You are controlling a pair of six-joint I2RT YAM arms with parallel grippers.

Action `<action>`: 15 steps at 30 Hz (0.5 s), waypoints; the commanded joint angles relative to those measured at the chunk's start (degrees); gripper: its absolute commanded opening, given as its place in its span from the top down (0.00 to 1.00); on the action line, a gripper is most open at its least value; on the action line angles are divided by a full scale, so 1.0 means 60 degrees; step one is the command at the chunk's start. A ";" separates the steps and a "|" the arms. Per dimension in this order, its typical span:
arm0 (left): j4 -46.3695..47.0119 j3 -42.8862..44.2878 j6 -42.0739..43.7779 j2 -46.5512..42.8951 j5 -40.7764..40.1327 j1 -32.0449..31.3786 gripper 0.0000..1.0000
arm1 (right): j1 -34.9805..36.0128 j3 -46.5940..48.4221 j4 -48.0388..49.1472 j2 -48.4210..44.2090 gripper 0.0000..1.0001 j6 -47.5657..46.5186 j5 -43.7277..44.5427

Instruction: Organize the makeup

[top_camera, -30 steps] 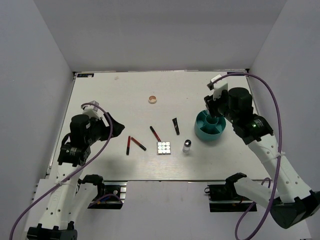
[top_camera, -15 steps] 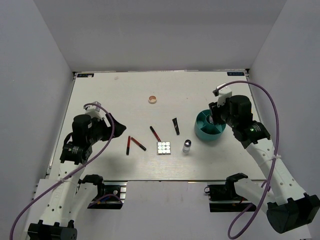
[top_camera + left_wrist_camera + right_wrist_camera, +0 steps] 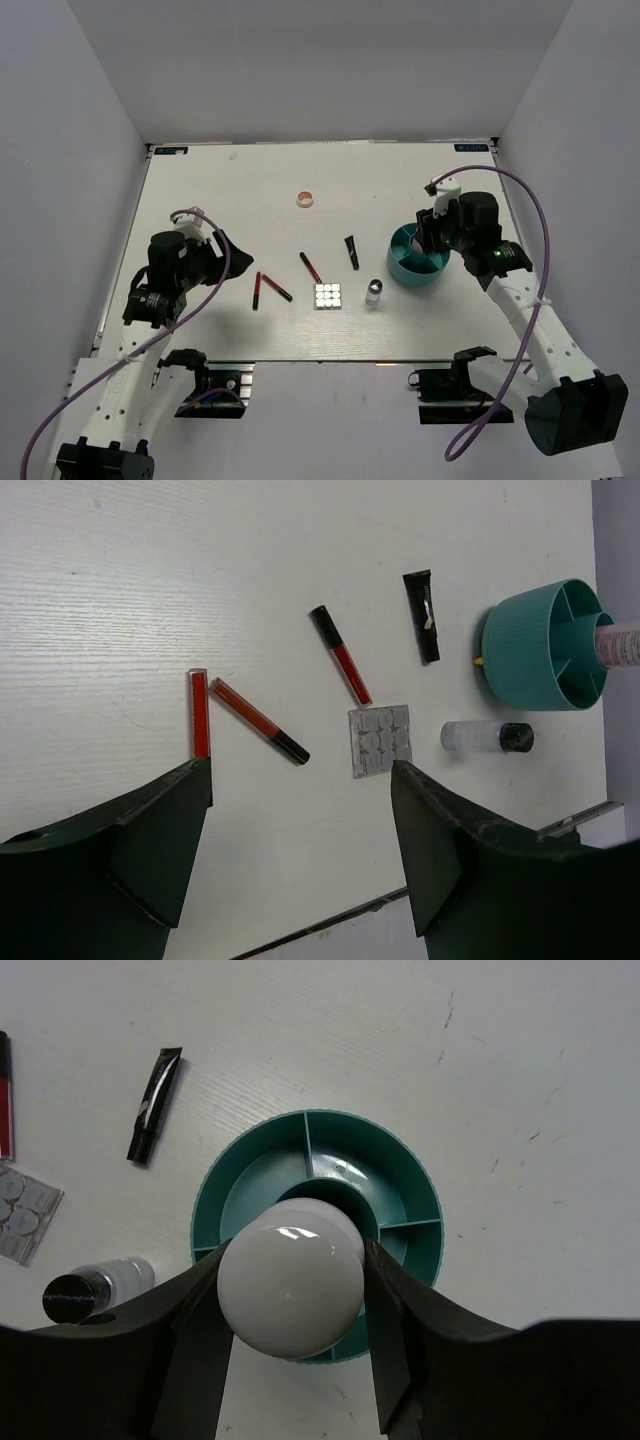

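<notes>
My right gripper (image 3: 291, 1295) is shut on the white bottle (image 3: 290, 1278) and holds it upright over the teal tub (image 3: 410, 1190). The bottle's lower end is at the tub's centre well. From above, the right gripper (image 3: 432, 232) covers the tub's (image 3: 400, 268) far side. My left gripper (image 3: 233, 258) is open and holds nothing, left of the loose makeup: three red-and-black pencils (image 3: 256, 290) (image 3: 277, 288) (image 3: 311, 266), a black tube (image 3: 352, 252), a square palette (image 3: 328, 296), a vial (image 3: 373, 292) and a peach compact (image 3: 305, 199). The left wrist view shows the left gripper (image 3: 300, 770), pencils (image 3: 200, 713), palette (image 3: 380, 740) and vial (image 3: 485, 737).
The table's near edge (image 3: 330, 360) runs just below the palette and vial. White walls close in the table on the left, back and right. The right arm's purple cable (image 3: 545, 230) loops above the tub's right side.
The right gripper has come nearer and lower with the white bottle, onto the tub's centre. The left arm has come down slightly, still open.
</notes>
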 commanded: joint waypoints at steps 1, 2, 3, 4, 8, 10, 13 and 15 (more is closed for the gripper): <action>-0.0030 0.0007 -0.0067 0.0259 -0.0044 -0.0008 0.18 | -0.0138 -0.0049 0.0530 0.0161 0.83 0.0169 -0.0646; -0.0176 0.0065 -0.0096 0.0535 -0.0103 -0.0008 0.18 | -0.0153 -0.0063 0.0530 0.0249 0.79 0.0125 -0.0690; -0.0250 0.0153 -0.0111 0.0712 -0.0205 -0.0008 0.19 | -0.0197 -0.0049 0.0545 0.0308 0.76 0.0052 -0.0705; -0.0309 0.0182 -0.0140 0.0873 -0.0235 -0.0008 0.20 | -0.0197 -0.0063 0.0545 0.0453 0.67 0.0022 -0.0734; -0.0587 0.0344 -0.0155 0.1824 -0.0264 -0.0096 0.21 | -0.0373 0.0024 0.0808 0.0864 0.59 -0.0051 -0.0793; -0.0689 0.0431 -0.0184 0.2119 -0.0323 -0.0096 0.21 | -0.0431 0.0141 0.1013 0.1128 0.52 -0.0095 -0.0808; -0.0952 0.0549 -0.0184 0.2675 -0.0381 -0.0096 0.21 | -0.0519 0.0449 0.1072 0.1450 0.41 -0.0124 -0.0910; -0.1100 0.0607 -0.0256 0.3157 -0.0454 -0.0096 0.21 | -0.0578 0.0669 0.1058 0.1596 0.36 -0.0154 -0.0954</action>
